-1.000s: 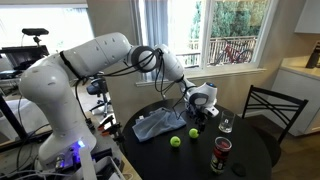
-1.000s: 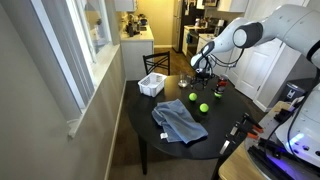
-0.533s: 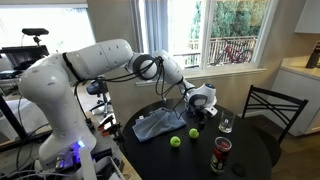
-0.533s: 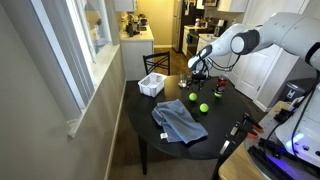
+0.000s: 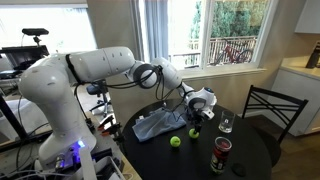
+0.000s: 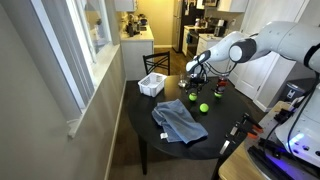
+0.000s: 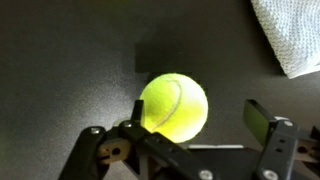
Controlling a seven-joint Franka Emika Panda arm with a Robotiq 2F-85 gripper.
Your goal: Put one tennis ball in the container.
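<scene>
Two yellow-green tennis balls lie on the black round table [image 5: 250, 150], in both exterior views. One ball [image 5: 194, 131] [image 6: 192, 98] sits just below my gripper [image 5: 203, 113] [image 6: 196, 84]. The second ball [image 5: 175, 141] [image 6: 204, 108] lies beside it. In the wrist view the near ball [image 7: 174, 104] sits on the table between my open jaws, closer to the left finger [image 7: 133, 116]; my gripper [image 7: 198, 120] is open and empty. The white basket container [image 6: 152, 85] stands at the table's edge near the window.
A crumpled grey-blue cloth [image 5: 160, 125] [image 6: 178, 120] [image 7: 290, 35] lies beside the balls. A drinking glass [image 5: 226, 124] and a red can [image 5: 221, 152] stand on the table. A black chair [image 5: 270, 108] is beside it.
My gripper has moved down towards the table and now hangs right over the near ball. Balls, cloth and basket have not moved.
</scene>
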